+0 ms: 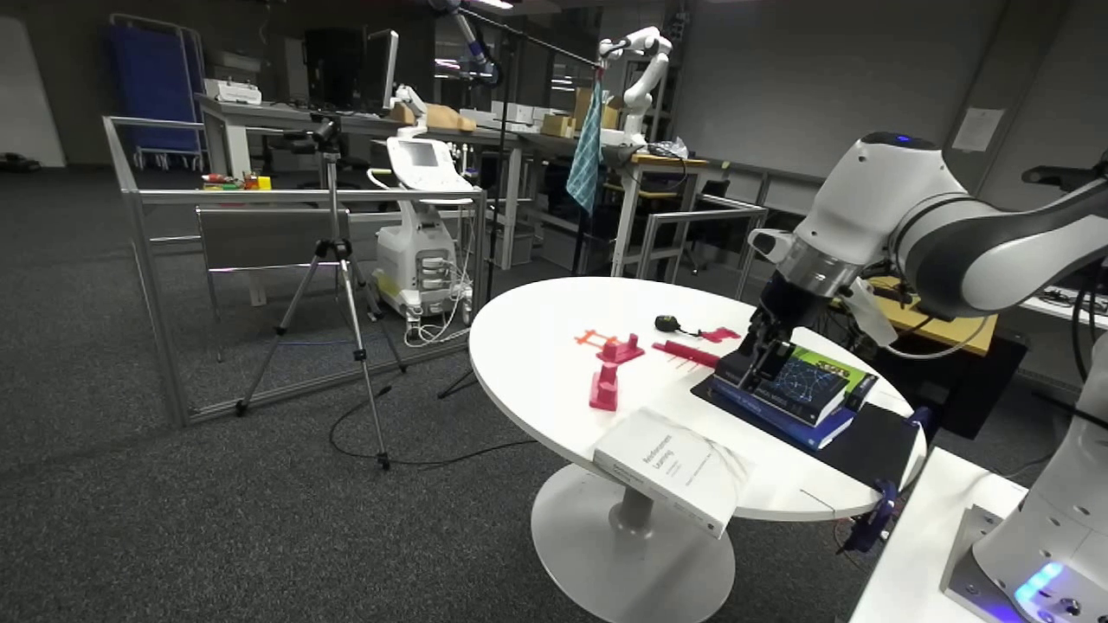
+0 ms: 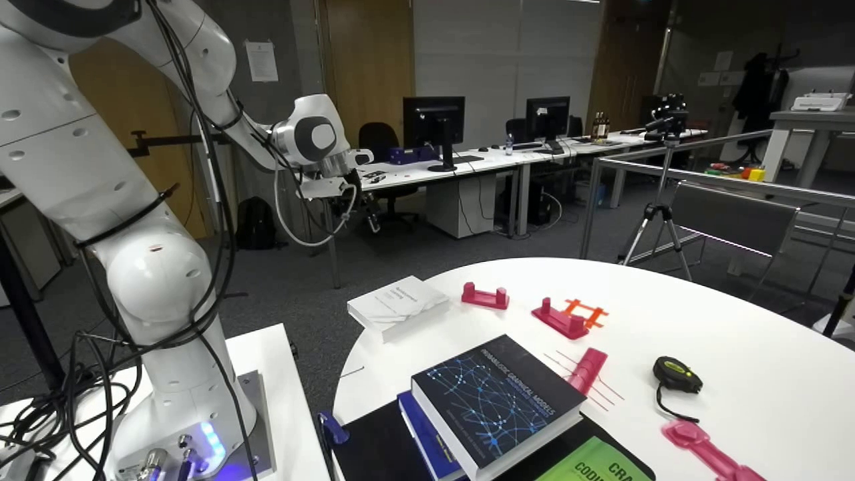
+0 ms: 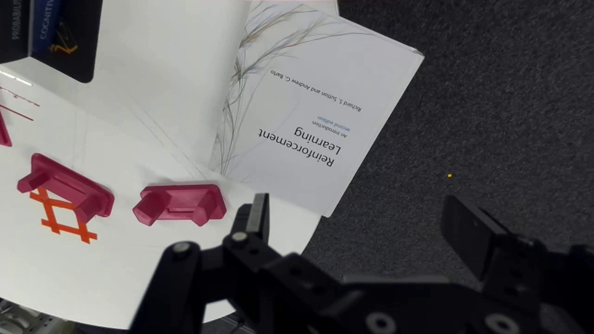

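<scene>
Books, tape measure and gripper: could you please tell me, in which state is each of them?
Gripper, open, holding nothing.
White book, closed, overhanging the edge of the table.
Black book, closed, cover up.
Blue book, closed, beneath the black book.
Green book, cover up, seemingly closed.
Tape measure, no pulled-out blade visible.

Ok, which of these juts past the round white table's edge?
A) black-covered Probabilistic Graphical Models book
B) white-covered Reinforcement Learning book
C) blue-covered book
B: in the wrist view, the white-covered Reinforcement Learning book overhangs the edge of the round white table, its outer part above dark grey carpet.
</scene>
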Tool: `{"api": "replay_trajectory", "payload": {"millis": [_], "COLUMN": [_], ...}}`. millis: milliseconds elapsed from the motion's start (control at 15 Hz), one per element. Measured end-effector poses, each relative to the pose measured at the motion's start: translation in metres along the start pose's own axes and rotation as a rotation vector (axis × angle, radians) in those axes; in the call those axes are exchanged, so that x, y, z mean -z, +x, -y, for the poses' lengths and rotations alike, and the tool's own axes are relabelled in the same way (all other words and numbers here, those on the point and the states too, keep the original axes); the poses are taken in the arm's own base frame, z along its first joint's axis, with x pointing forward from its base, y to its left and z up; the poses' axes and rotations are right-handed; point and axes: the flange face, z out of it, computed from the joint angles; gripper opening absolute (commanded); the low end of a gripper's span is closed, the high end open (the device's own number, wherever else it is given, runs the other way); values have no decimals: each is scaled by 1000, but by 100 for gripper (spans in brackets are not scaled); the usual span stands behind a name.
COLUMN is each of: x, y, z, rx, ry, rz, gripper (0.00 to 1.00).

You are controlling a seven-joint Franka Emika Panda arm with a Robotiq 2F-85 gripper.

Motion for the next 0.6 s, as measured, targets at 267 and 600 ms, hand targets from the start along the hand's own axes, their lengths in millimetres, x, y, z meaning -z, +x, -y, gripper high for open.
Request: {"api": "replay_trajectory", "payload": {"millis": [267,600], "x": [-5,-10], "y": [0,16], "z": [48,92], "rx": [-21,-42], "ry": [-124,-276], "rz": [29,58], "gripper": [100,100]}}
